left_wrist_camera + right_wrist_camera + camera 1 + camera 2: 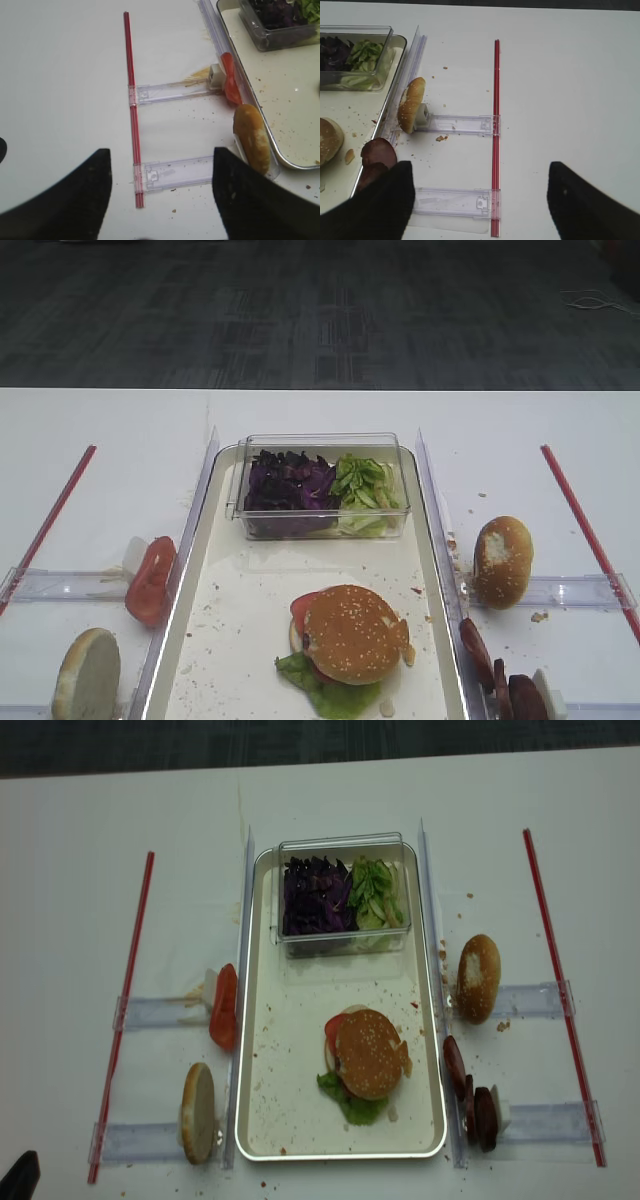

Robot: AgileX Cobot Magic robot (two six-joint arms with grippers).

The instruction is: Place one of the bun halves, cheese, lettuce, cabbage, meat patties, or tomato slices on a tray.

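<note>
On the white desk (pixel 100 440), centred, lies the tray (pixel 230 640): long, off-white, raised rim, rounded corners, crumb-speckled floor. At its far end stands a clear plastic box (pixel 320 485) with two fills side by side: shredded dark purple cabbage (pixel 290 485) on the left, light green lettuce (pixel 365 485) strips on the right. Near the tray's front sits a stack capped by the bun top (pixel 355 633), golden-brown, domed and dotted with sesame seeds; a red slice edge shows at its left and a ruffled green leaf (pixel 335 695) spreads beneath it.

Left of the tray, glossy red tomato slices (pixel 150 580) lean on edge against a clear rail (pixel 60 585), and a pale flat-faced bun half (pixel 87 675) stands upright nearer the front. Right of the tray, a brown bun with a whitish patch (pixel 502 560) stands on edge; nearer the front, dark reddish-brown round patties (pixel 500 680) stand in a row. A red strip (pixel 585 525) borders each side.

Left fingers (pixel 162 195): two dark blurred shapes spread apart above bare desk, nothing between them. Right fingers (pixel 480 200): likewise spread wide and released, hanging over a clear rail beside the patties.
</note>
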